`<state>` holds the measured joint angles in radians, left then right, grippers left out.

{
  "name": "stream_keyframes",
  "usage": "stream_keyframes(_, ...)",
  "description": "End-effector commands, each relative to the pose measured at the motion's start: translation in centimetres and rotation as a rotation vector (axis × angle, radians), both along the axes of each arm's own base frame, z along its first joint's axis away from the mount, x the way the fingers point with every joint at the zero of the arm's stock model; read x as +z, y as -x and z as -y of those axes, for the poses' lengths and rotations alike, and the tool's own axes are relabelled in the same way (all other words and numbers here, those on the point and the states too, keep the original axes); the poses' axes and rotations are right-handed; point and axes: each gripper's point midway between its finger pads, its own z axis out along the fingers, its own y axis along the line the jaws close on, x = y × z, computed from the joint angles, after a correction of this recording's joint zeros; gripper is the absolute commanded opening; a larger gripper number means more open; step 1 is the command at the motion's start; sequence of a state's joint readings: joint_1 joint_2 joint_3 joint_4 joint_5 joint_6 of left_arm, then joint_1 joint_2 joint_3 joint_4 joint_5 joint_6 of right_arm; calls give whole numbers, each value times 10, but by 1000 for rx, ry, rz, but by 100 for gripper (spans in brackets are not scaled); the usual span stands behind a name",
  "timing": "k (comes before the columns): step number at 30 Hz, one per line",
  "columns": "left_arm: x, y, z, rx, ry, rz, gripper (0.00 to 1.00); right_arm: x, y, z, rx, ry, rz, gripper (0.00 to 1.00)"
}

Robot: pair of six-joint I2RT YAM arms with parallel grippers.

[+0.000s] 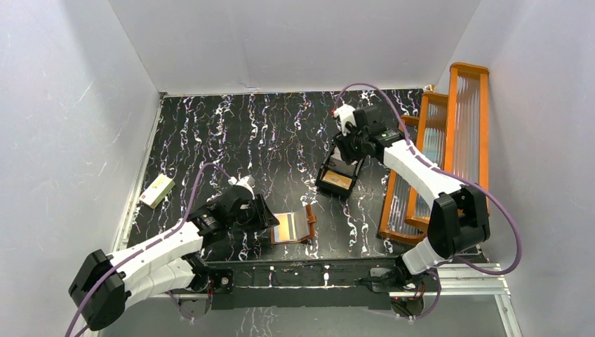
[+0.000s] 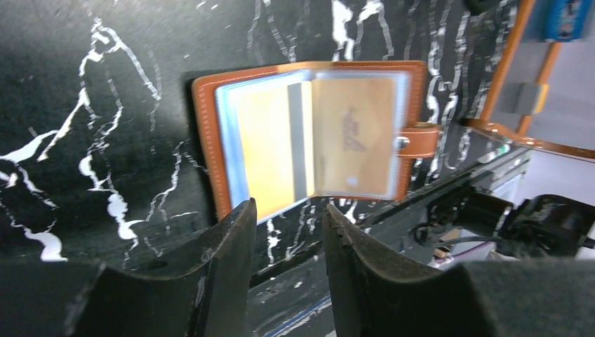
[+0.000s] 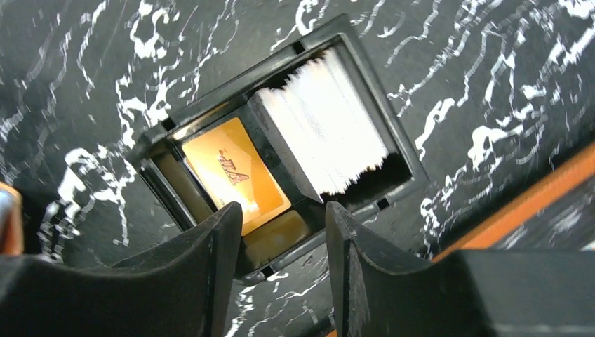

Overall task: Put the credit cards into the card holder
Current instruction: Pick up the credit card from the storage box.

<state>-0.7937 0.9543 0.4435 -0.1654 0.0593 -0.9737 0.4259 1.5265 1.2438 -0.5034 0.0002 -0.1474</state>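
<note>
Card holder (image 2: 309, 133), lying open on bench (image 2: 105, 84) just beyond my left fingers (image 2: 224, 267), these parted, holding nothing, my right fingers (image 3: 210, 274) parted, empty, over black tray (image 3: 231, 88) of credit cards (image 3: 323, 119).

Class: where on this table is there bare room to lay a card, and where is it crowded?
Free: the far-left stretch between back wall, cream box and black tray. Crowded: the right side, where black tray, right hand and orange rack bunch, and the near edge, with left hand beside card holder.
</note>
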Motion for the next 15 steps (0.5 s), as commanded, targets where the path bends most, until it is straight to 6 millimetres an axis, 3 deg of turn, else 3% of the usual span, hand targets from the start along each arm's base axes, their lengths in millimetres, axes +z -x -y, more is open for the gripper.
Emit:
stream_keyframes(1, 32, -9, 8, 9, 62, 52, 39, 6, -12, -13, 313, 71, 198, 57)
stream_keyframes(6, 34, -9, 20, -12, 110, 40, 39, -18, -19, -7, 394, 178, 189, 59)
stream_keyframes(15, 24, -9, 25, -29, 103, 14, 38, -38, -25, -10, 496, 230, 238, 62)
